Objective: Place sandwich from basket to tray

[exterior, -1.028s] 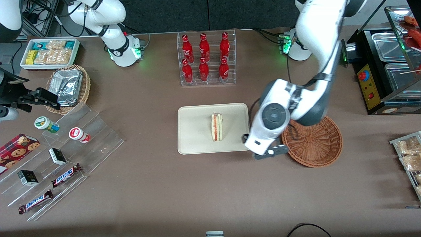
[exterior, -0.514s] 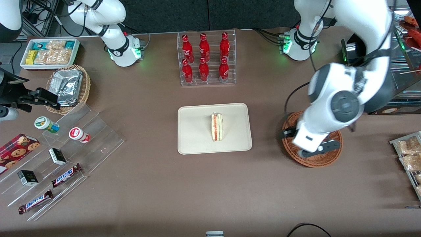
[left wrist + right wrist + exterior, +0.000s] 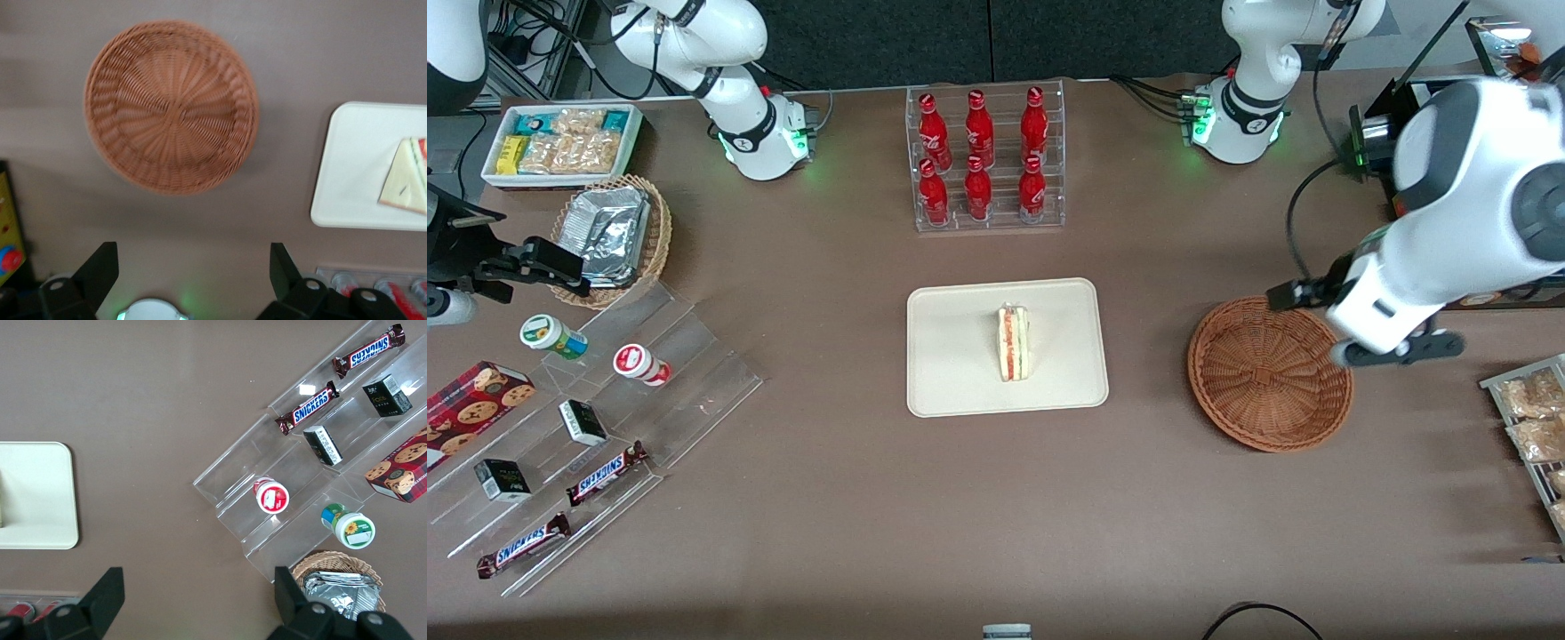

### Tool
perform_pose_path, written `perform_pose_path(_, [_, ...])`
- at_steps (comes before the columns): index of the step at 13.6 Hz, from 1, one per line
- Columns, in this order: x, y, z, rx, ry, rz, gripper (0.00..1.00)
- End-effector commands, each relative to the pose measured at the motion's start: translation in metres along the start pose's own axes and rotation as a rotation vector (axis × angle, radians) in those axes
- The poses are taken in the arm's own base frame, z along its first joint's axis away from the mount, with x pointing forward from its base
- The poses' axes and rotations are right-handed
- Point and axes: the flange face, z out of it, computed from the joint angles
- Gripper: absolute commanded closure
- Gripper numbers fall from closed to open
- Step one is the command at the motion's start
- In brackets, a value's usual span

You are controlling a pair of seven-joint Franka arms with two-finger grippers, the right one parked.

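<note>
The task appears done: the sandwich is seen lying on the tray, near its middle, and the basket, beside the tray, is left empty. The gripper is held above the desk just outside the basket's rim, its jaws spread wide, with nothing grasped or touched.

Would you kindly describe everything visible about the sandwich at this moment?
The sandwich is a small triangular wedge of pale cream bread, with red and green filling layers showing along its cut edge. It rests on the cream tray, near the middle, touching nothing else. The wicker basket beside the tray holds nothing. The gripper hangs open, high above the table near the basket, well clear of the sandwich.
</note>
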Motion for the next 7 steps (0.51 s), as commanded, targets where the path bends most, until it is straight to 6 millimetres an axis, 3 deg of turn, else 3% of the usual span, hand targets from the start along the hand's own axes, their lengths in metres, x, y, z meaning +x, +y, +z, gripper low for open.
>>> perform_pose_path(1, [-0.038, -0.029, -0.028, -0.002, -0.012, -0.009, 0.00])
perform_pose_path(4, [-0.061, -0.055, -0.049, 0.002, -0.028, 0.060, 0.00])
perform_pose_path(7, [-0.064, -0.068, -0.054, 0.002, -0.018, 0.055, 0.00])
